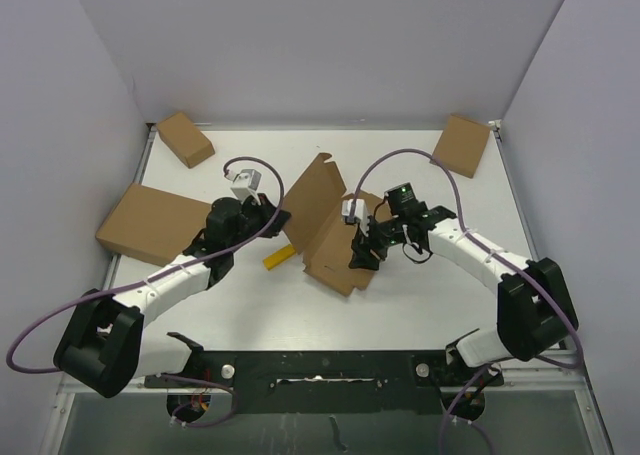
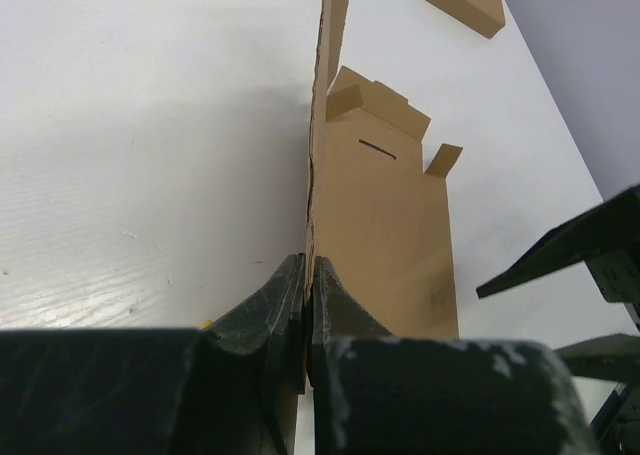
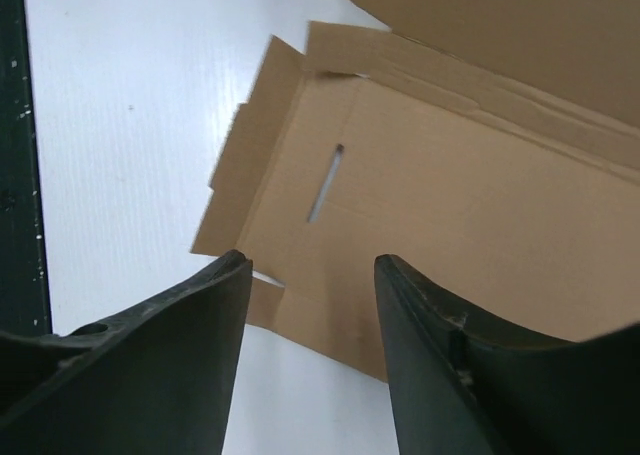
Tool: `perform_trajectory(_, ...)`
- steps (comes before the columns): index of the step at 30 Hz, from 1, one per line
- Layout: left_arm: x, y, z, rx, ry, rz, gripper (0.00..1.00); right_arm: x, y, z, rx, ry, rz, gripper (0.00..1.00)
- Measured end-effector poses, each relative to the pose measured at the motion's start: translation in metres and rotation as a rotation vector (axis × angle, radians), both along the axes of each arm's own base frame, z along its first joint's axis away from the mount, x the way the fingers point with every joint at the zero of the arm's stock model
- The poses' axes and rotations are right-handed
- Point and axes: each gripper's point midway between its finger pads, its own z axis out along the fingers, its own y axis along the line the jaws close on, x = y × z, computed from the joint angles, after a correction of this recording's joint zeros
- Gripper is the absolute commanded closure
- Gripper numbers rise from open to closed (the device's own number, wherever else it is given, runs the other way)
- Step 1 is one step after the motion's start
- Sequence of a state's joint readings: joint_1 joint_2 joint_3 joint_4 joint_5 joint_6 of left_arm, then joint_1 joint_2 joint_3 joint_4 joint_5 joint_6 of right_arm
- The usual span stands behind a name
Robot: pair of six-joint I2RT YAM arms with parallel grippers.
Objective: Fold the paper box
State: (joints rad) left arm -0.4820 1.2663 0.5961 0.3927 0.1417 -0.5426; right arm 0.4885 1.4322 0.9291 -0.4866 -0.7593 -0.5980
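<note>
Your left tool (image 2: 308,290) is pinched shut on the raised panel edge of the box (image 1: 325,245). Your right tool (image 3: 310,265) hangs over the box's flat base with its jaws apart, holding nothing. The box lies mid-counter (image 1: 400,305) between the two arms, one panel upright.

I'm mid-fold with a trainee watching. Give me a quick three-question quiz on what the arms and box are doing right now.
1. True or false: the left end effector is shut on an upright panel of the paper box.
2. The right end effector is: A) open, holding nothing; B) shut on a flap; C) out of view.
3. What colour is the small block beside the box?
Key: 1 true; 2 A; 3 yellow.
</note>
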Motion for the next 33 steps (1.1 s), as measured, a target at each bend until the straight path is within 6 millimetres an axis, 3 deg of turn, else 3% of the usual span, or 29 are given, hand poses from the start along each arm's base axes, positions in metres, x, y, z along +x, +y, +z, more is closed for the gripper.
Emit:
perform_trajectory(6, 0.0, -0.003, 0.008, 0.005, -0.036, -0.064, 1.0, 0.032, -0.031, 0.005, 0.032, 0.031, -0.166, 0.44)
perform_trajectory(8, 0.003, -0.001, 0.019, -0.012, -0.064, -0.103, 1.0, 0.044, -0.048, 0.013, 0.053, 0.021, -0.234, 0.37)
perform_trajectory(14, 0.011, 0.004, 0.071, -0.054, -0.228, -0.253, 1.0, 0.087, -0.12, 0.044, 0.14, -0.041, -0.5, 0.31)
perform_trajectory(18, 0.009, -0.001, 0.101, -0.054, -0.321, -0.354, 1.0, 0.09, -0.14, 0.051, 0.208, 0.002, -0.561, 0.32)
perform_trajectory(24, 0.011, 0.004, 0.122, -0.095, -0.383, -0.369, 1.0, 0.079, -0.138, 0.052, 0.351, 0.097, -0.581, 0.32)
perform_trajectory(26, 0.011, 0.003, 0.127, -0.125, -0.385, -0.376, 1.0, 0.073, -0.13, 0.052, 0.385, 0.13, -0.555, 0.32)
perform_trajectory(33, 0.014, -0.007, 0.128, -0.291, -0.263, -0.367, 1.0, 0.064, -0.088, 0.082, 0.573, 0.221, -0.44, 0.32)
